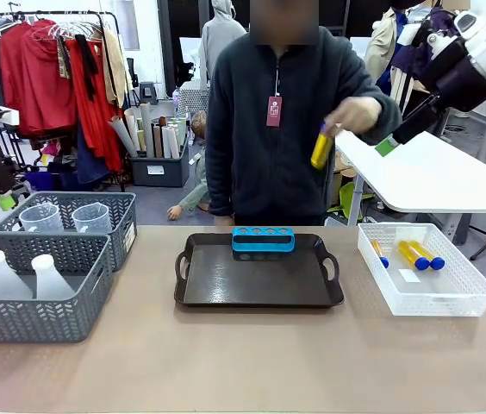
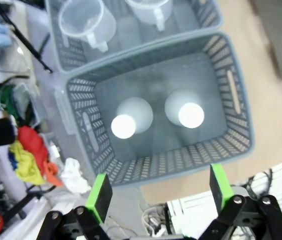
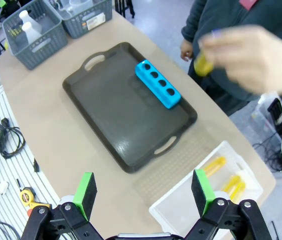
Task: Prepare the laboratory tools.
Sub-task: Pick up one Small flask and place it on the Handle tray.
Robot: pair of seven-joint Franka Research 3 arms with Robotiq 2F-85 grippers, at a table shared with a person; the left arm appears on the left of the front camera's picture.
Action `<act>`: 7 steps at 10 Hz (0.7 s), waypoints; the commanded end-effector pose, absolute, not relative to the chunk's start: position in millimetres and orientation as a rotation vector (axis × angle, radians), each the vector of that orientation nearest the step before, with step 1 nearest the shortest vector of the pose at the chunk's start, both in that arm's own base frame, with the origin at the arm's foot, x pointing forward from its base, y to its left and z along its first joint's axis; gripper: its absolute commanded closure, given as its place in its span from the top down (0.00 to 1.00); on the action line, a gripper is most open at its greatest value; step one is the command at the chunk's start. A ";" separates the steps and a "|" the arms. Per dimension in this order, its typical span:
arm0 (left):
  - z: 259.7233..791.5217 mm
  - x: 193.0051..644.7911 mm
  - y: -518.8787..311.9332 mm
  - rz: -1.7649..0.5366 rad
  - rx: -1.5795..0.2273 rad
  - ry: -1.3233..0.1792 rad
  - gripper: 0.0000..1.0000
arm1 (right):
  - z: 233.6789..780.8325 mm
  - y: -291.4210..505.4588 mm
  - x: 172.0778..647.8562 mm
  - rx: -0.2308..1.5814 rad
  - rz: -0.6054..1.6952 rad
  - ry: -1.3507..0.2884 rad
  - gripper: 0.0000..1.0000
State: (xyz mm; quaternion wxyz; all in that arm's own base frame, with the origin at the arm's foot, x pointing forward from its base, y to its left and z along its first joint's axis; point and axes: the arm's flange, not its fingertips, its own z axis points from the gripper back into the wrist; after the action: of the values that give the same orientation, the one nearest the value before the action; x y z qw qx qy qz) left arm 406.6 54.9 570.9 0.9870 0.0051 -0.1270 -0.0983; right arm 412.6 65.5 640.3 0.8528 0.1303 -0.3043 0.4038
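While hand [image 1: 359,113] holds tube [image 1: 320,147] in front cam, L gripper [image 2: 158,186] over flasks [image 2: 124,126], R gripper [image 3: 143,187] gape empty.

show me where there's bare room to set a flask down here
Most of the black tray is bare, robot-side of the blue rack. The table strip nearest the robot is free, as are the gaps from the tray to the grey baskets and to the white bin. Baskets and bin are occupied.
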 end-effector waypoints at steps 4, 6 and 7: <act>527.3 435.8 86.1 -0.002 0.029 -0.191 1.00 | 641.1 65.5 412.5 0.277 0.851 -0.644 1.00; 497.5 447.2 94.6 0.031 0.047 -0.164 1.00 | 641.1 65.5 412.5 0.277 0.851 -0.644 1.00; 482.8 449.9 99.2 0.047 0.051 -0.137 1.00 | 641.1 65.5 412.5 0.277 0.851 -0.644 1.00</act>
State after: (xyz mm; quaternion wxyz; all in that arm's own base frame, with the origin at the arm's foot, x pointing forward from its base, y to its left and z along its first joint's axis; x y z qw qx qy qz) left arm 448.1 96.6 490.1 0.9972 0.0073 -0.0741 0.0062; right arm 412.6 65.5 640.4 0.8528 0.1303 -0.3044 0.4038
